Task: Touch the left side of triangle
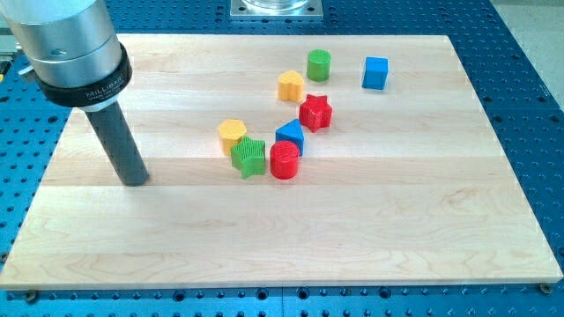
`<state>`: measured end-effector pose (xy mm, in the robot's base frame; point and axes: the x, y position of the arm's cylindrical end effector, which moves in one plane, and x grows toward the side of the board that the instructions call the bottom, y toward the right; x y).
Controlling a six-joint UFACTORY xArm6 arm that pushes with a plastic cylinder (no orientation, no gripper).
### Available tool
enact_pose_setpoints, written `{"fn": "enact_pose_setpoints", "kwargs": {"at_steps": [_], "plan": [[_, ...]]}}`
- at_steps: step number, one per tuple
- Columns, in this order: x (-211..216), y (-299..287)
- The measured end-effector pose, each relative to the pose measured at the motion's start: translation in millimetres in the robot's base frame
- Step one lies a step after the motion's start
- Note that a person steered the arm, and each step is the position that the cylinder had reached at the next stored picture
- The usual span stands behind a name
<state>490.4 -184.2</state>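
Blue triangle (290, 136), small prism w/ a pointed top, sits mid-board, touching the red cylinder (285, 161) at its 6 o'clock, red star (315, 113) just beside at 1 o'clock. Count: 2 blue (triangle, cube (375, 73)), 2 red, 2 green (star (249, 157), cylinder (318, 65)), 2 yellow (hexagon (232, 135), heart (291, 85)) = 8 blocks. No jaws on this rig, just a rod; my tip (135, 181) rests on the wooden board (370, 229), well apart from the triangle, at its 8–9 o'clock.

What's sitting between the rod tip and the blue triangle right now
In the camera view, my tip is far to the view's left of the blue triangle. The yellow hexagon and green star lie between them; otherwise bare board.
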Motion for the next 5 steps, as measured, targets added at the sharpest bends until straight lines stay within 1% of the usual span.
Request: {"fn": "enact_pose_setpoints", "kwargs": {"at_steps": [1, 2, 3, 4, 5], "plan": [[0, -3], [-50, -36], [-113, 12], [-111, 98], [-104, 148]]}}
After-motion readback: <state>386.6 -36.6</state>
